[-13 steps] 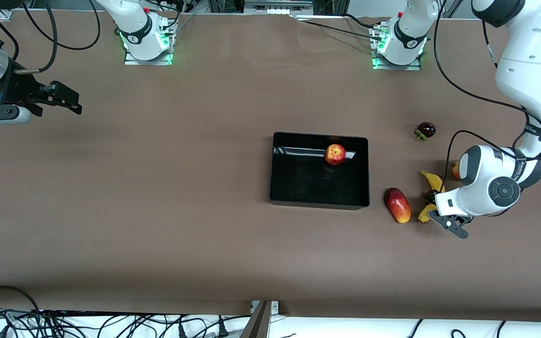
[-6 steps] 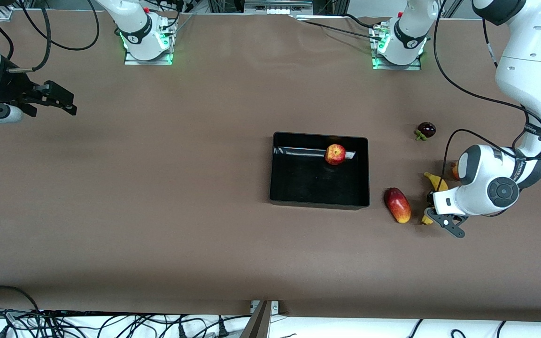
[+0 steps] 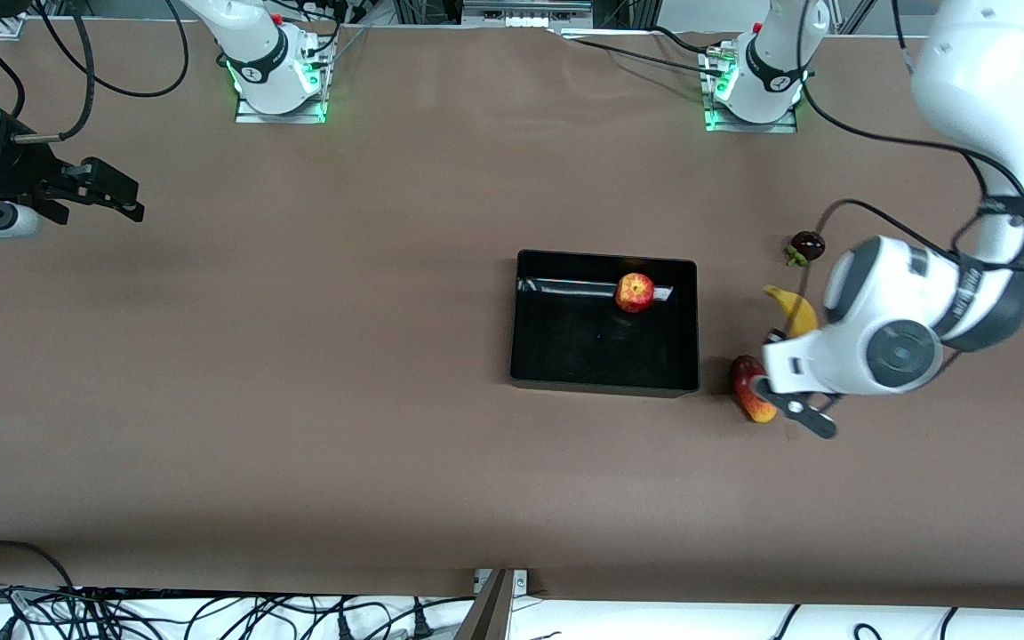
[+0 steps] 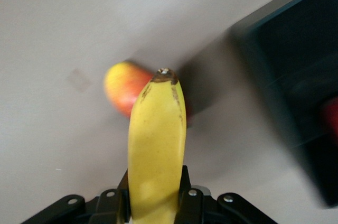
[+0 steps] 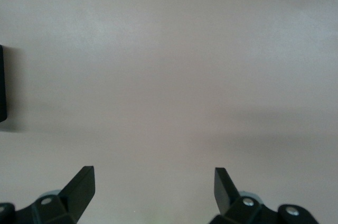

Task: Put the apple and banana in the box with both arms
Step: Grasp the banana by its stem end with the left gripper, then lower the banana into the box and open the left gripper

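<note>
Left hand (image 4: 156, 203) gripping banana (image 4: 156, 150) above mango (image 4: 127, 87), right hand (image 5: 154, 187) wide open

Surface (image 3: 299, 400): covered edge to edge in plain brown matte sheet, faint creases across it. Lighting even, from overhead; soft shadows only. Two metal base plates (image 3: 281, 111) bolted along the edge farthest from the front camera, each with a green glow at its foot. Aluminium framing (image 3: 525, 11) runs along that same edge. Nearest edge: white strip (image 3: 210, 618) strewn with tangled black cables (image 3: 76, 604); a small metal bracket (image 3: 501, 582) at mid-edge. No walls or windows in view.
</note>
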`<state>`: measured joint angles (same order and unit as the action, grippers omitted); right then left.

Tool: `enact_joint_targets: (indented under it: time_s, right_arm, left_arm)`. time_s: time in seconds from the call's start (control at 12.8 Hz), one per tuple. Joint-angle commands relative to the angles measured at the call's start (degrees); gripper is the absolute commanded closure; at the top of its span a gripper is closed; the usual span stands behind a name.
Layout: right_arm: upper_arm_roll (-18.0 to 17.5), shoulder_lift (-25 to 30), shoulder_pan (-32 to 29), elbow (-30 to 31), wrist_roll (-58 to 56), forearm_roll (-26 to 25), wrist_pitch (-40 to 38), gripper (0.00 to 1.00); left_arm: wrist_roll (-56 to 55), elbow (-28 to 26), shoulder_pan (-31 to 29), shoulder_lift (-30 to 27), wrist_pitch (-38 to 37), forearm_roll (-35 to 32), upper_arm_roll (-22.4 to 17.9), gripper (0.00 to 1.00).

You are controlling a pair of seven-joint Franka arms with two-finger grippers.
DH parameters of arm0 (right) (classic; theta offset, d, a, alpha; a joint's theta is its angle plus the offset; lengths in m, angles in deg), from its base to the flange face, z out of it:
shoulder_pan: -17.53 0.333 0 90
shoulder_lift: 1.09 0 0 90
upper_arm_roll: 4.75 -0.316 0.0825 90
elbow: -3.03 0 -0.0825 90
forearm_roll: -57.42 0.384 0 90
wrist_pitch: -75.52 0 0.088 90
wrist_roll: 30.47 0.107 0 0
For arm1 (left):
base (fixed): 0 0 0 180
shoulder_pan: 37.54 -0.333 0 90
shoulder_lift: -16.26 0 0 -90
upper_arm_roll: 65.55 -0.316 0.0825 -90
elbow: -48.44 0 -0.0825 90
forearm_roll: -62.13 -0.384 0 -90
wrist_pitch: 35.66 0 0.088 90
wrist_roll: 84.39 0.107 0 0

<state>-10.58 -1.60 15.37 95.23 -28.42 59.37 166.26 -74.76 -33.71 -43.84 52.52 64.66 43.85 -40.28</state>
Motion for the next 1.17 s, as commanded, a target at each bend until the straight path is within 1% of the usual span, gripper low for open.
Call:
enact_joint_targets:
  time_s: [0.0,0.08,0.16,0.31,0.47,0.62,0.78,0.86,0.94,1.01,1.09]
  right_arm:
    - [-0.76,-0.46,-0.82,-1.32,0.68,-0.8,-0.56,0.0]
    - [-0.76,-0.46,-0.74,-1.32,0.68,-0.72,-0.56,0.0]
    - [-0.76,-0.46,-0.82,-1.32,0.68,-0.72,-0.56,0.0]
    - [-0.76,-0.46,-0.82,-1.32,0.68,-0.72,-0.56,0.0]
    - [-0.76,-0.46,-0.82,-1.32,0.68,-0.72,-0.56,0.0]
    - [-0.76,-0.46,-0.82,-1.32,0.76,-0.72,-0.56,0.0]
    - [-0.76,-0.46,-0.82,-1.32,0.76,-0.72,-0.64,0.0]
    - [-0.76,-0.46,-0.82,-1.32,0.77,-0.72,-0.64,0.0]
    - [-0.76,-0.46,-0.82,-1.32,0.77,-0.72,-0.64,0.0]
    - [-0.76,-0.46,-0.82,-1.32,0.77,-0.72,-0.64,0.0]
    - [-0.76,-0.46,-0.82,-1.32,0.77,-0.72,-0.64,0.0]
  left_arm:
    - [-14.75,1.21,4.87,1.43,-1.54,4.2,3.2,1.0]
    - [-20.39,1.46,7.94,2.57,-0.23,5.61,3.21,1.0]
    - [-25.49,1.47,10.93,3.28,2.83,5.54,3.21,1.0]
    - [-32.37,0.5,15.25,5.56,8.99,4.84,3.04,1.0]
    - [-33.89,-0.02,17.28,8.8,12.86,4.66,2.77,1.0]
    - [-33.89,-0.64,17.29,11.36,16.82,4.57,2.68,1.0]
    - [-33.98,-1.08,17.9,12.33,17.1,4.57,2.68,1.0]
    - [-33.89,-1.0,17.9,13.21,17.1,4.57,2.6,0.94]
    - [-33.98,-0.99,17.81,13.3,16.93,4.66,2.6,0.6]
    - [-33.89,-0.99,17.64,13.04,16.75,4.66,2.6,0.01]
    - [-33.89,-0.91,17.38,12.69,16.14,4.66,2.68,0.0]
